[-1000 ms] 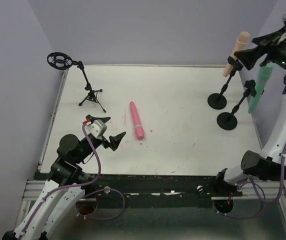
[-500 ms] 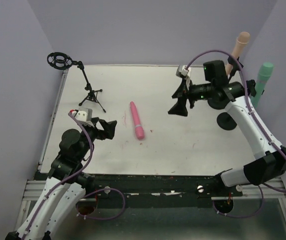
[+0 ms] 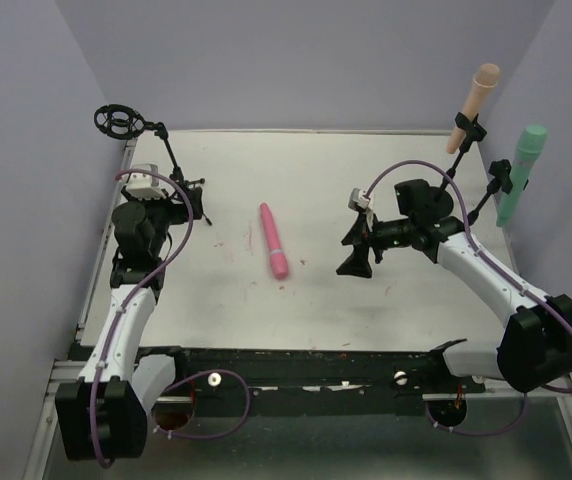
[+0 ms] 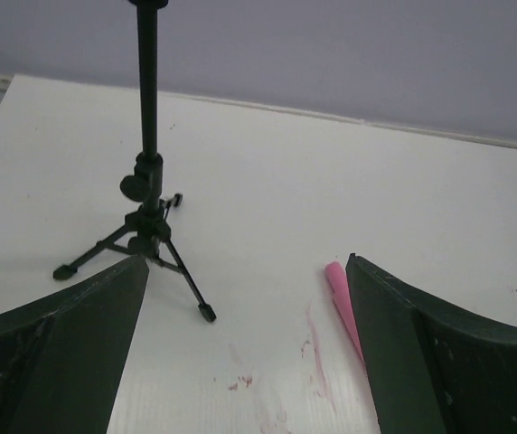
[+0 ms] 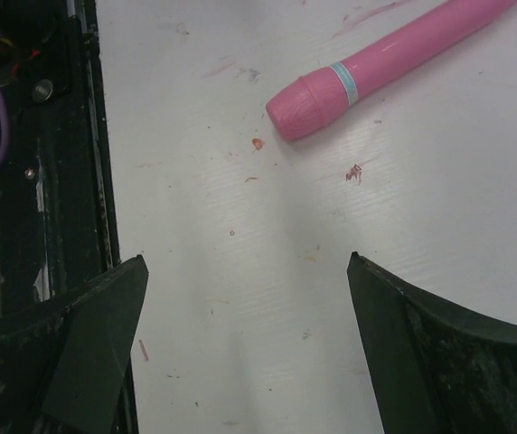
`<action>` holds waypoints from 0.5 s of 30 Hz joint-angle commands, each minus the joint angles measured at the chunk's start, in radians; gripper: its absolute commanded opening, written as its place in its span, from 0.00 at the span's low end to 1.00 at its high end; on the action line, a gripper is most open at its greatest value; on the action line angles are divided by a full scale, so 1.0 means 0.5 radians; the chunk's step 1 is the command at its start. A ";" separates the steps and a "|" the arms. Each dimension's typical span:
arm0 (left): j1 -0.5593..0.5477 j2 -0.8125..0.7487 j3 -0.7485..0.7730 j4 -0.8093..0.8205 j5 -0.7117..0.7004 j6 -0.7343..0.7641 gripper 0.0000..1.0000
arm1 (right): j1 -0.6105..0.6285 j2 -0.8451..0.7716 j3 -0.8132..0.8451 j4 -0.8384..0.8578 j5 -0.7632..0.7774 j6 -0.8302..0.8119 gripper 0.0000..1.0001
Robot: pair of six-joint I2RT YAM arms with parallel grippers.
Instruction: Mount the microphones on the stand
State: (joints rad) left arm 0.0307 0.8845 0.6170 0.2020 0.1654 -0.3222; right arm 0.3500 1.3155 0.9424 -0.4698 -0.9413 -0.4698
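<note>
The pink microphone (image 3: 274, 240) lies flat mid-table. It also shows in the right wrist view (image 5: 376, 68), and its tip shows in the left wrist view (image 4: 342, 294). The peach microphone (image 3: 471, 105) and the teal-green microphone (image 3: 521, 170) sit clipped in their stands at the back right. A black tripod stand (image 3: 181, 192) with an empty ring mount (image 3: 118, 122) stands at the back left, also in the left wrist view (image 4: 150, 208). My left gripper (image 3: 171, 200) (image 4: 248, 258) is open and empty beside the tripod. My right gripper (image 3: 352, 255) (image 5: 247, 258) is open and empty, low, right of the pink microphone.
The table's near edge with its black rail (image 5: 32, 136) and a purple cable lies left in the right wrist view. The purple walls (image 3: 296, 60) close in the back and sides. The right arm hides the two round stand bases.
My right arm has swung from the peach microphone at the far right down to mid-table near the pink one. My left arm has moved from the front left back to the tripod.
</note>
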 commanded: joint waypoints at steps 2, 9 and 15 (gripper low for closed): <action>0.031 0.369 0.167 0.584 0.231 0.371 0.99 | -0.001 -0.069 -0.102 0.173 -0.062 -0.082 1.00; 0.070 0.725 0.272 0.838 0.212 0.552 0.96 | -0.001 -0.085 -0.078 0.121 -0.026 -0.140 1.00; 0.083 0.946 0.395 0.860 0.050 0.620 0.92 | -0.001 -0.075 -0.072 0.087 -0.020 -0.189 1.00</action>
State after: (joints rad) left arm 0.0628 1.3018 0.7628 0.5587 0.2390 -0.0685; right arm 0.3496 1.2884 0.9058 -0.4236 -0.9440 -0.5274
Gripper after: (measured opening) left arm 0.939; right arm 0.997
